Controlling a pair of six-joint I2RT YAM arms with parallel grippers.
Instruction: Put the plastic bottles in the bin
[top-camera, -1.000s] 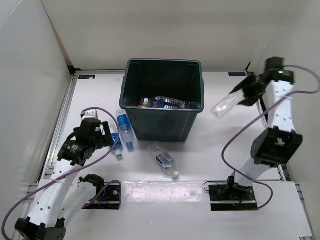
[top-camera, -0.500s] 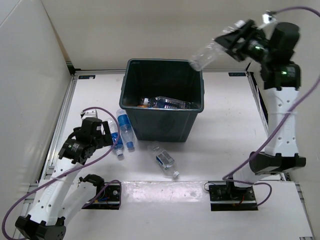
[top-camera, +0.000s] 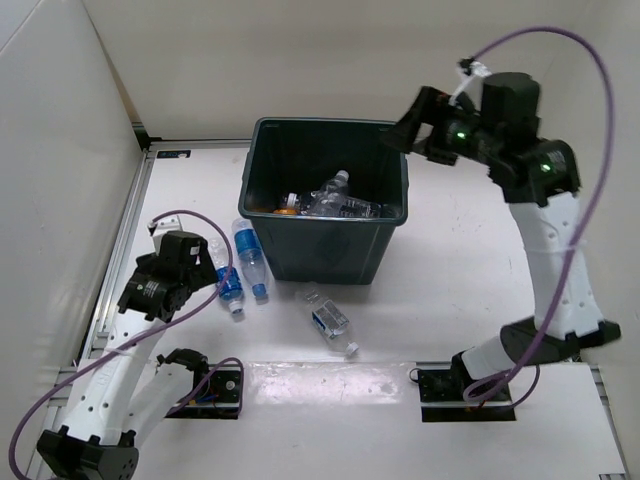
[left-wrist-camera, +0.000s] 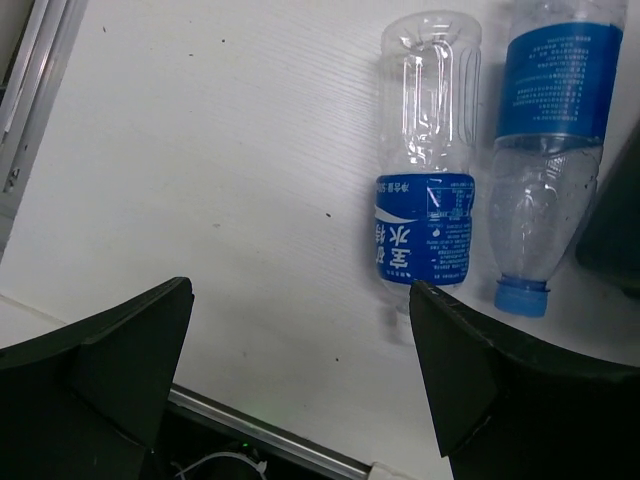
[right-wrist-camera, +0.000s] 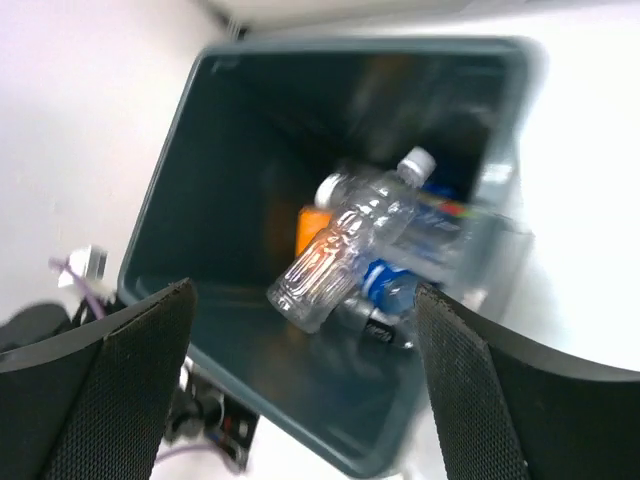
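Top external view: a dark grey-green bin (top-camera: 320, 250) stands at the upper centre of a white table (top-camera: 450, 260), with several clear plastic bottles piled inside. The right tool (top-camera: 408, 127) hangs above the bin's upper right corner. In the right wrist view its two fingers stand wide apart with nothing between them, so it is released and empty. In the middle of that view, a clear unlabelled bottle (right-wrist-camera: 350, 240) with a white cap lies tilted on the pile inside the bin, cap toward the upper right. Three bottles lie on the table outside the bin. Two lie side by side just left of the bin's front wall: a blue-labelled bottle (left-wrist-camera: 428, 190) and, to its right and nearer the bin, a blue-capped bottle (left-wrist-camera: 548, 140). A third bottle (top-camera: 328, 322) lies alone at lower centre, in front of the bin. The left tool (top-camera: 207, 275) hovers just beside the blue-labelled bottle. The left wrist view shows its fingers spread and empty, with the bottle at the upper right of the gap rather than inside it. These bottles look empty, so they are likely very light, thin-walled, easy to dent, smooth, and apt to roll when nudged. A gentle hold across the middle, at the label band, seems the safest place.
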